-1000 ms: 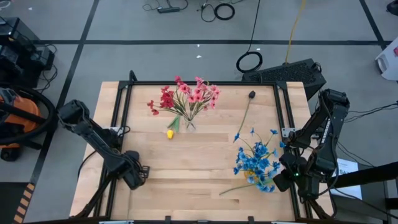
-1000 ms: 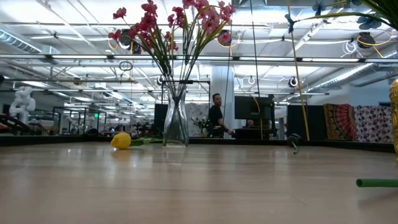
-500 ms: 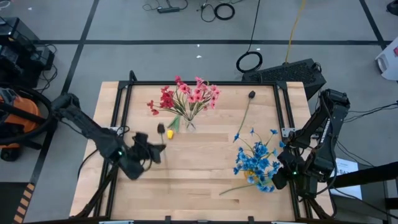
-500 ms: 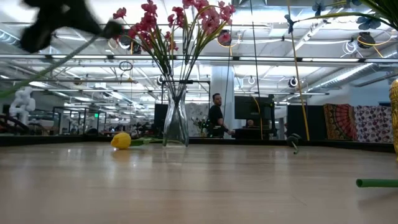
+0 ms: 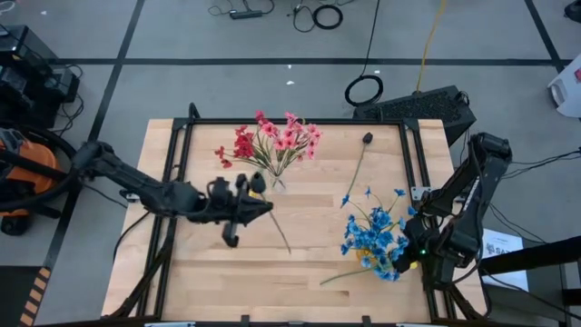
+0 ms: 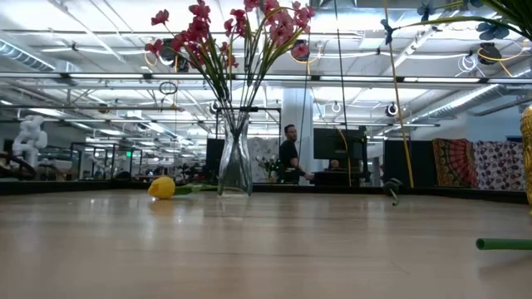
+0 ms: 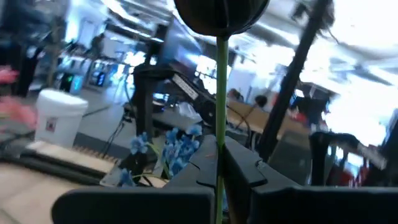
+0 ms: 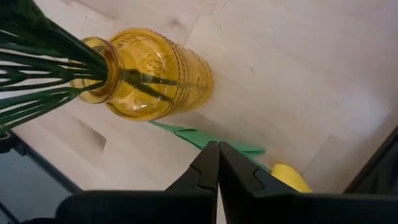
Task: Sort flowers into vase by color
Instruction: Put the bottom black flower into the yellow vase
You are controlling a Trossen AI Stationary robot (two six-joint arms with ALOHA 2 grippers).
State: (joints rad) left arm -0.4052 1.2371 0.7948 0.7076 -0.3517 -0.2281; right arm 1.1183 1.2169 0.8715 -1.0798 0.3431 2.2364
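We are finding the dark bud on its long green stem clamped between the fingers of the left gripper, just left of centre in the high view; the stem is trailing down and to the right over the bare boards. The clear vase, in the upper middle of that view, is carrying the red and pink flowers, with a yellow bud lying on the table touching or just beside its base. The yellow vase, at the lower right, is holding the blue flowers. Another dark bud is lying near the upper right of the table.

The right gripper is waiting at the lower right edge, its fingers pressed together on nothing. A green stem and what appears to be another yellow bud are lying by the yellow vase, though the wrist view shows only part of them.

We are judging the risks as follows: the long stem is swinging free and could catch the clear vase or sweep the yellow bud aside, and a grip this thin could let the stem twist.
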